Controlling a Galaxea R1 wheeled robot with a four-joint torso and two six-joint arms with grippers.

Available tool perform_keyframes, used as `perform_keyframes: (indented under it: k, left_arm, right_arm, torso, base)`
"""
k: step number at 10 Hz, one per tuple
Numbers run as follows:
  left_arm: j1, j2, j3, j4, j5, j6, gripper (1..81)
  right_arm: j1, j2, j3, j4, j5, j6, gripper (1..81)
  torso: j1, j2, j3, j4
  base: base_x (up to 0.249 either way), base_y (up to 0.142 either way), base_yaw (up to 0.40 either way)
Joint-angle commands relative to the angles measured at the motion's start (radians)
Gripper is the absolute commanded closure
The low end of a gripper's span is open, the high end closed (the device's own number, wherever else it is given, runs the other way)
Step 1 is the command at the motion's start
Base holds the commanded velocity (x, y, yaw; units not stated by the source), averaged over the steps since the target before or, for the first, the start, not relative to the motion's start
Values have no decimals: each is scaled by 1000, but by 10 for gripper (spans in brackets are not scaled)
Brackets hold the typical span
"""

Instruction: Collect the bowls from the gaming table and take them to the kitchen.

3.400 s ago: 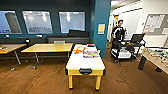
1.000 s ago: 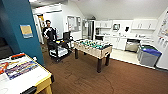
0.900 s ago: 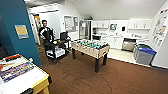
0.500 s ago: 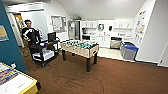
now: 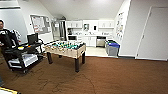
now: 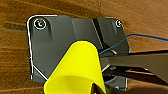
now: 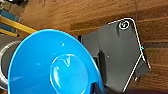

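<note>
So the yellow bowl (image 6: 75, 72) sits right up against the left wrist camera, seen from its outside wall, with brown wood floor underneath. The blue bowl (image 7: 52, 65) is the same story on the right wrist, open side facing the camera, hanging over the same wood floor. Both look carried at the grippers, but honestly I can't tell whether either gripper is clamped or loose, the fingers just aren't readable.

From the head view, the robot faces a foosball table (image 5: 65, 49) standing on the brown wood floor, green field and rods on top. Behind it is the kitchen (image 5: 87, 32): white cabinets along the back wall and a white worktop (image 5: 93, 35). A blue-lidded bin (image 5: 112, 48) stands near the right wall. Off to the left there's a person (image 5: 6, 37) behind a black cart (image 5: 22, 56) with a monitor (image 5: 32, 38) on it.
</note>
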Motion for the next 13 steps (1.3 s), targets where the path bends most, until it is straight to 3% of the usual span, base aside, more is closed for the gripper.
perform_keyframes:
  k: [1,6,13]
  left_arm:
    - [-44,-20,13,10,46,9,811]
    - [-47,-18,13,7,46,9,811]
    - [-48,-7,-1,0,45,7,811]
  right_arm:
    - [30,-24,6,-32,-37,-1,811]
    - [30,-24,10,-32,-37,-2,811]
    - [30,-21,7,-33,-37,-7,811]
  torso:
    - [0,0,0,0]
    - [-1,0,0,0]
    - [-1,0,0,0]
  base:
    - [0,0,-395]
    - [0,0,-353]
    - [0,-9,0]
